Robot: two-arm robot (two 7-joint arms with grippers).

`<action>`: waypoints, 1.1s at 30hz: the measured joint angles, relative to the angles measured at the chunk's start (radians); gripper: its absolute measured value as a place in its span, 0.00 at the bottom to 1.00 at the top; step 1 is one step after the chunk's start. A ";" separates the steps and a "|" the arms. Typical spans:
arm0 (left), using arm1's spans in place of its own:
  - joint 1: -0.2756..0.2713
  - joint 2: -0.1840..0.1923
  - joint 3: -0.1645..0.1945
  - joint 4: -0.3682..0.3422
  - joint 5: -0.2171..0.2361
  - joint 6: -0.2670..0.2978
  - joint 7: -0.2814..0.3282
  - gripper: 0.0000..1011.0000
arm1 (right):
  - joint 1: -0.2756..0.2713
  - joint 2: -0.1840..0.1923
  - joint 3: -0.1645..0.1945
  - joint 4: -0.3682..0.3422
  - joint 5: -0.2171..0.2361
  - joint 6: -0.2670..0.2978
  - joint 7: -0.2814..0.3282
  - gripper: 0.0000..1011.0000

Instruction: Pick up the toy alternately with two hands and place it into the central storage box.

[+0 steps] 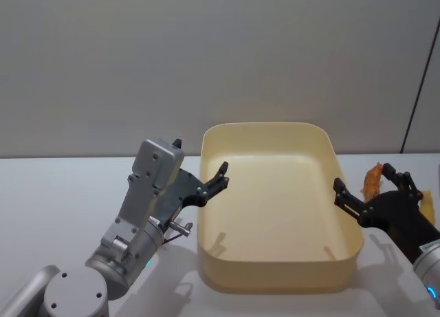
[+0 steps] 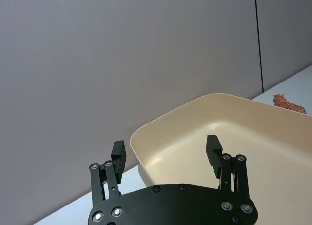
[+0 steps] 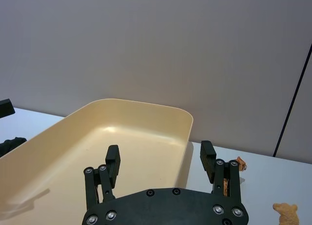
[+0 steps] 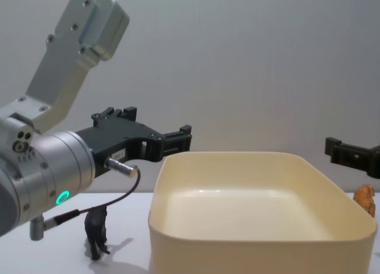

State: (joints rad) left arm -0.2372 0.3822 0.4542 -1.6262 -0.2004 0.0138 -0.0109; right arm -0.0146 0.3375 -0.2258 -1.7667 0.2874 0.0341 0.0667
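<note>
Your left gripper [image 2: 166, 148] hangs with its two black fingers spread wide and nothing between them. It hovers above the left rim of the storage box [image 1: 275, 278] near the far corner, one finger over the inside and the other out over the table [image 1: 62, 193]. Your right gripper [image 3: 160, 153] is likewise spread and holds nothing, poised above the box's right rim (one finger over the cream interior, one outside it). Just past that outer finger, on the table close to the box's right wall, lies the striped orange toy [image 1: 373, 180] — the left wrist view catches it too, beyond the far rim. A tan bear figure [image 3: 286, 213] sits on the table farther right, apart from the box. On the other side, below the left arm, a dark animal figure [image 4: 97, 229] stands upright on the table near the box's left wall. The box itself sits in the middle, between your two arms.
</note>
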 joint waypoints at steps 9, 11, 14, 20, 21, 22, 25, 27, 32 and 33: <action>0.000 0.000 0.000 0.000 0.000 0.000 0.000 0.99 | 0.000 0.000 0.000 0.000 0.000 0.000 0.000 0.99; 0.000 0.000 0.000 0.000 0.000 0.000 0.000 0.99 | 0.000 0.000 0.000 0.000 0.000 0.000 0.000 0.99; 0.000 0.000 0.000 0.000 0.000 0.000 0.000 0.99 | 0.000 0.000 0.000 0.000 0.000 0.000 0.000 0.99; 0.000 0.000 0.000 0.000 0.000 0.000 0.000 0.99 | 0.000 0.000 0.000 0.000 0.000 0.000 0.000 0.99; 0.000 0.000 0.000 0.000 0.000 0.000 0.000 0.99 | 0.000 0.000 0.000 0.000 0.000 0.000 0.000 0.99; 0.000 0.000 0.000 0.000 0.000 0.000 0.000 0.99 | 0.000 0.000 0.000 0.000 0.000 0.000 0.000 0.99; 0.000 0.000 0.000 0.000 0.000 0.000 0.000 0.99 | 0.000 0.000 0.000 0.000 0.000 0.000 0.000 0.99; 0.000 0.000 0.000 0.000 0.000 0.000 0.000 0.99 | 0.000 0.000 0.000 0.000 0.000 0.000 0.000 0.99; 0.000 0.000 0.000 0.000 0.000 0.000 0.000 0.99 | 0.000 0.000 0.000 0.000 0.000 0.000 0.000 0.99; 0.000 0.000 0.000 0.000 0.000 0.000 0.000 0.99 | 0.000 0.000 0.000 0.000 0.000 0.000 0.000 0.99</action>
State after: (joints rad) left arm -0.2372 0.3821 0.4543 -1.6262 -0.2004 0.0139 -0.0110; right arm -0.0147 0.3375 -0.2258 -1.7667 0.2874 0.0341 0.0668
